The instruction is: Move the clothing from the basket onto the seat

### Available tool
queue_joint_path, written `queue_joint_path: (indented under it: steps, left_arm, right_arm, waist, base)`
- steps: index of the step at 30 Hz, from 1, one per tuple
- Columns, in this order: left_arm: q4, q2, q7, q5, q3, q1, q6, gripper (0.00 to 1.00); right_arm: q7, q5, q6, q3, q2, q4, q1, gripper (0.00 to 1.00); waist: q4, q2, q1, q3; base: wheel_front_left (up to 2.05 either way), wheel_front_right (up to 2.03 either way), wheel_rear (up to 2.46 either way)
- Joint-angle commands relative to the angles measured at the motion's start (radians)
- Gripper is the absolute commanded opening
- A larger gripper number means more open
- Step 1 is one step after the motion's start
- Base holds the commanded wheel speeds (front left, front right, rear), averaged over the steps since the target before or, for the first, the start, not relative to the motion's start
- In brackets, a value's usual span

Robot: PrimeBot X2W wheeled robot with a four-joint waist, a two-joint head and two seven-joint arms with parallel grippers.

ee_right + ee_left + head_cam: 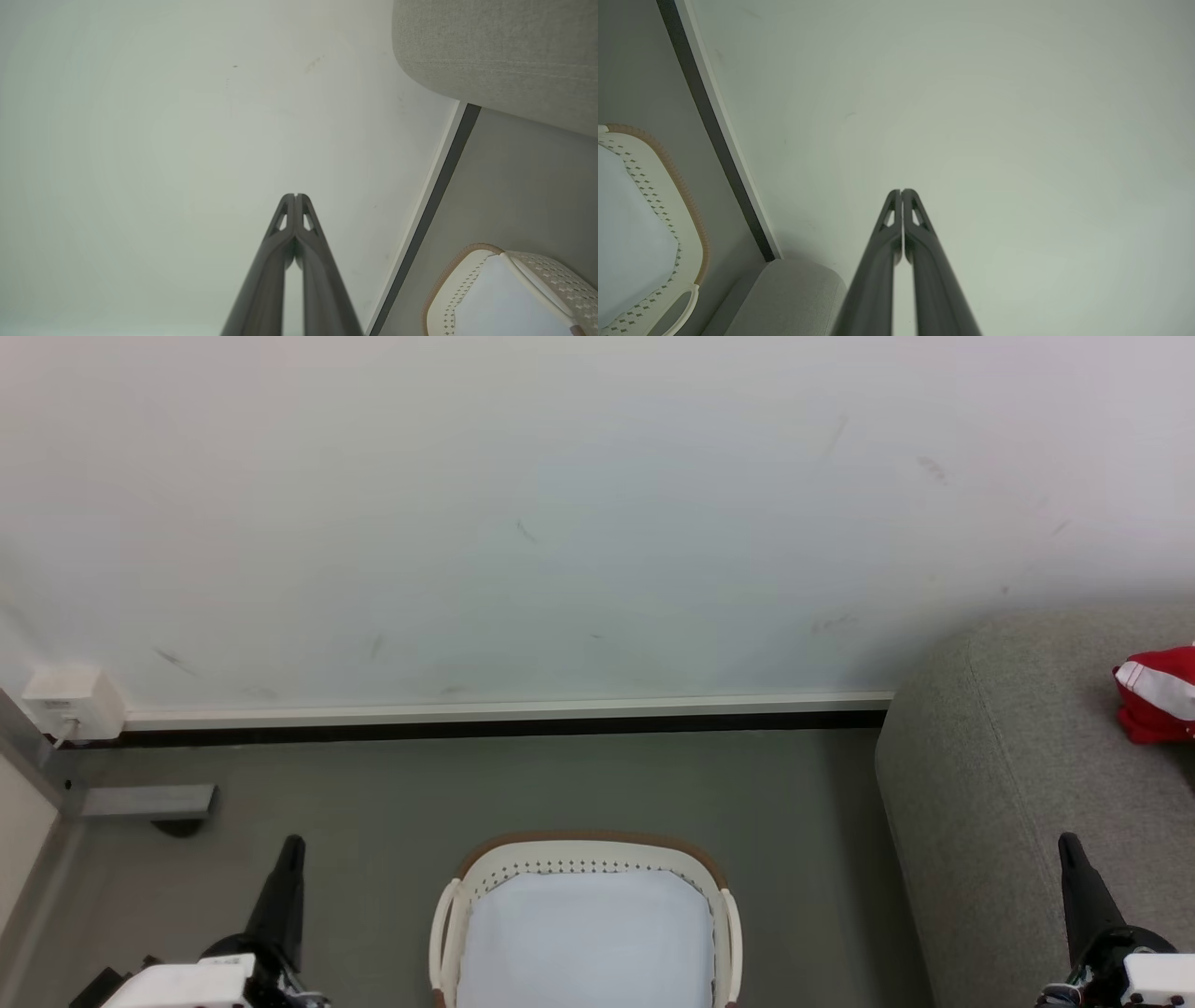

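Left tool (292,847) and right tool (1070,846) sit at the near edge, both closed with fingers pressed together, gripping nothing. The basket (588,841) stands on the floor between them, pale liner sheet (588,933) inside. The seat (1008,756) is on the right. The clothing (1158,695) lies on it, far right, straight beyond the right tool. Judged: right arm nearer; transfer likely complete.

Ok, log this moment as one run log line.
clothing: on seat | basket: holds liner sheet | left gripper: shut, empty | right gripper: shut, empty
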Motion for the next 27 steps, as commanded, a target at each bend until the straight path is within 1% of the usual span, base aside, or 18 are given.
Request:
queue_joint_path:
  steps: [1,27]
  left_arm:
    - [-0.003,0.007,0.005,-0.014,0.002,-0.008,-0.004,0.0]
    - [-0.003,0.007,0.005,-0.014,0.002,-0.008,-0.004,0.0]
  right_arm:
    - [0.003,0.001,-0.002,-0.004,-0.008,-0.005,-0.013,0.0]
    - [0.003,0.001,-0.002,-0.004,-0.008,-0.005,-0.013,0.0]
  waist:
    - [0.0,0.0,0.0,0.0]
    - [0.0,0.0,0.0,0.0]
  base:
    - [0.0,0.0,0.0]
    - [0.0,0.0,0.0]
